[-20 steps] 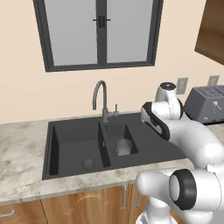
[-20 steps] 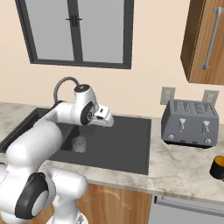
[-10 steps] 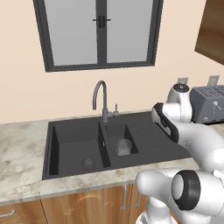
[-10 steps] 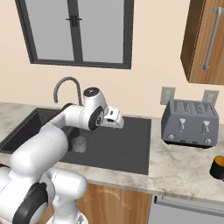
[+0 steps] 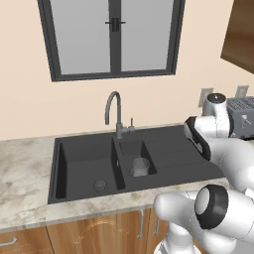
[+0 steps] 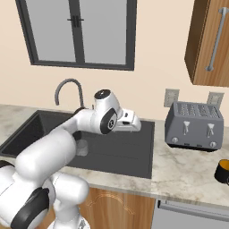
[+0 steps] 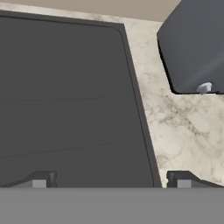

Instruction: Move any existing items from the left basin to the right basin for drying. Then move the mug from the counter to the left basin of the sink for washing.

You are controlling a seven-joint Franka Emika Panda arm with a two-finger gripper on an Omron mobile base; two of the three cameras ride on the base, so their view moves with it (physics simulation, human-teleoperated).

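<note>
One sink (image 5: 168, 184), matte black, set into a table (image 6: 179, 176) of beige-and-grey marbled stone. Left basin (image 5: 89, 166): wide, deep, round drain (image 5: 100, 185) in its floor. Right basin (image 5: 130, 148): narrow, holding one clear drinking glass (image 5: 141, 166), greyish, see-through. Drainboard (image 7: 65, 83): flat, ribbed, adjoining the right basin. Tap (image 5: 119, 106): grey gooseneck, upright behind the basins. One mug (image 6: 222, 171): small, black outside, orange inside, upright on the table at the right edge of the right base view, well apart from the sink, nearer the front than the toaster (image 6: 193, 125). Toaster: dark grey, two levers on its face, standing on the table beyond the drainboard. One arm (image 6: 47, 154), white with dark joints, reaching across the sink, its hand above the drainboard. One end effector (image 7: 112, 180): released, fingertips spread wide; in the hand view, one tip appears against the drainboard, the other against the marbled table.
</note>
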